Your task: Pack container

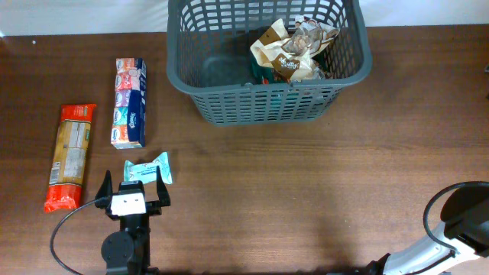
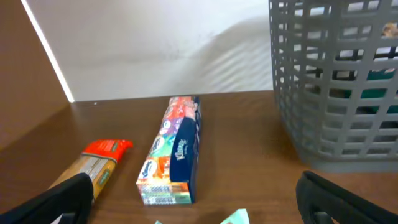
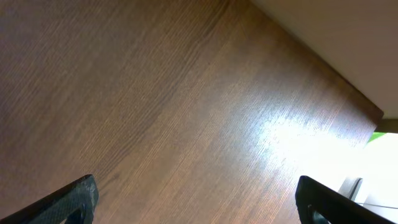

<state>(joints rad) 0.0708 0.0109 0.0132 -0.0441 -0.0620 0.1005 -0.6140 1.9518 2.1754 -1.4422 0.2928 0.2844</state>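
Observation:
The container (image 1: 195,85), a dark grey lattice basket, stands at the back centre and holds crumpled brown and white packets (image 1: 294,47). Its slotted wall (image 2: 336,93) fills the right of the left wrist view. A tissue pack (image 1: 130,102) (image 2: 174,152) and an orange pasta packet (image 1: 69,155) (image 2: 93,165) lie on the left. A small teal packet (image 1: 150,169) (image 2: 236,218) lies just ahead of my left gripper (image 1: 133,183) (image 2: 199,214), which is open, held well above the table. My right gripper (image 3: 199,208) is open over bare wood.
The wooden table (image 1: 306,191) runs to a white wall at the back. The right arm's base and cable (image 1: 462,218) sit at the front right corner. A table edge (image 3: 323,68) shows in the right wrist view.

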